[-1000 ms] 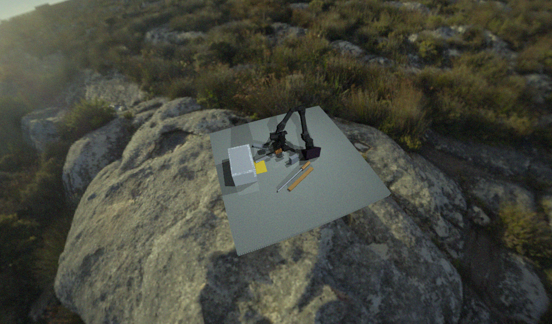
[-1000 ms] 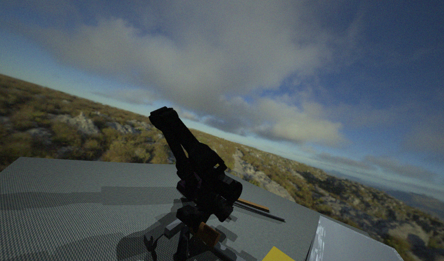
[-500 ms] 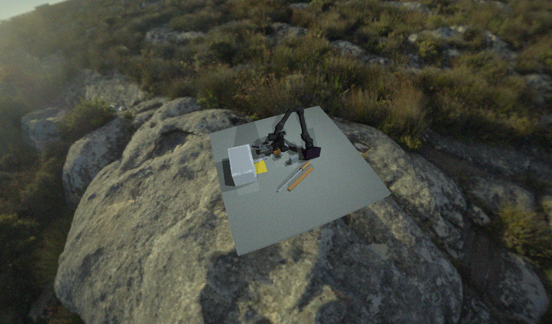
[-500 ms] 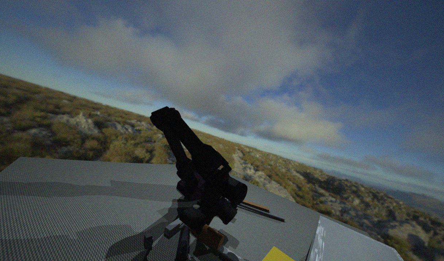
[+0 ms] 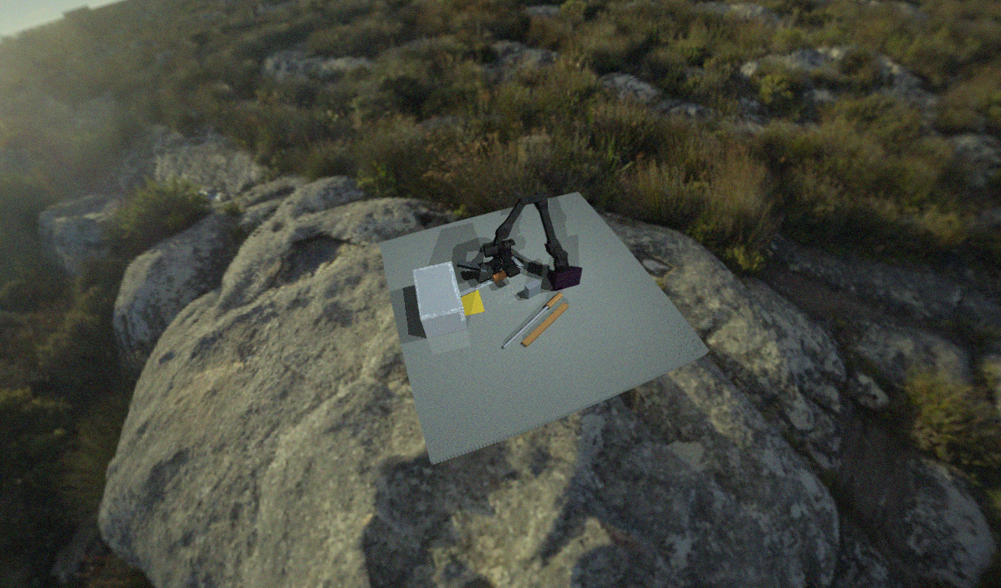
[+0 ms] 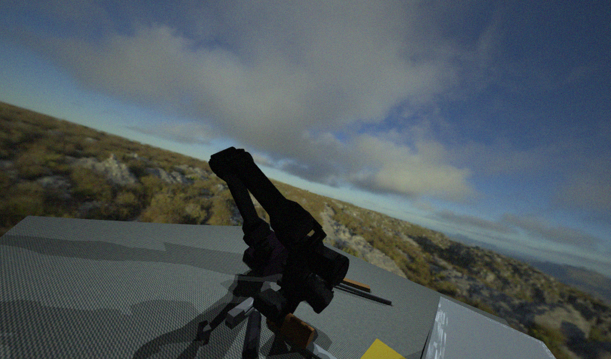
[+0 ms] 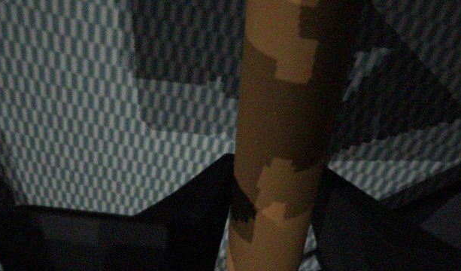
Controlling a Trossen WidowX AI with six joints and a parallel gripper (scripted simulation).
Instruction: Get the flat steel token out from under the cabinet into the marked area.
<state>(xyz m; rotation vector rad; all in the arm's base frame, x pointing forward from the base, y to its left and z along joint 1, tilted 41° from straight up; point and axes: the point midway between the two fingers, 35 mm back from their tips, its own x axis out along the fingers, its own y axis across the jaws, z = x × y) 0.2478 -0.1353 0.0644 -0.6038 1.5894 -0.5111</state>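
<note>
Firstly, top view: one grey table [image 5: 562, 394] [image 6: 120, 268] [image 7: 83, 113], set over pale rock [image 5: 270, 438], scrub at twelve o'clock; pale cabinet [image 5: 438, 292] [image 6: 481, 337] toward nine; yellow marked area [image 5: 473, 302] [image 6: 381, 351] at its three-o'clock side. Steel token: not discernible, whereabouts uncertain. Exterior view: cloudy sky above; cabinet and marked area cropped at five o'clock; arm [image 5: 551, 233] [image 6: 262, 187] nearly black. Wrist view: gripper [image 5: 498, 275] [image 6: 286, 328] [image 7: 270, 167] clenches an orange handle [image 5: 500, 277] [image 6: 299, 331] [image 7: 283, 113], cut off at twelve and six; shadows obscure the weave.

Yellow patch [image 5: 473, 302] [image 6: 381, 351] — white-edged pale cabinet [image 5: 439, 292] [image 6: 484, 335]
</note>
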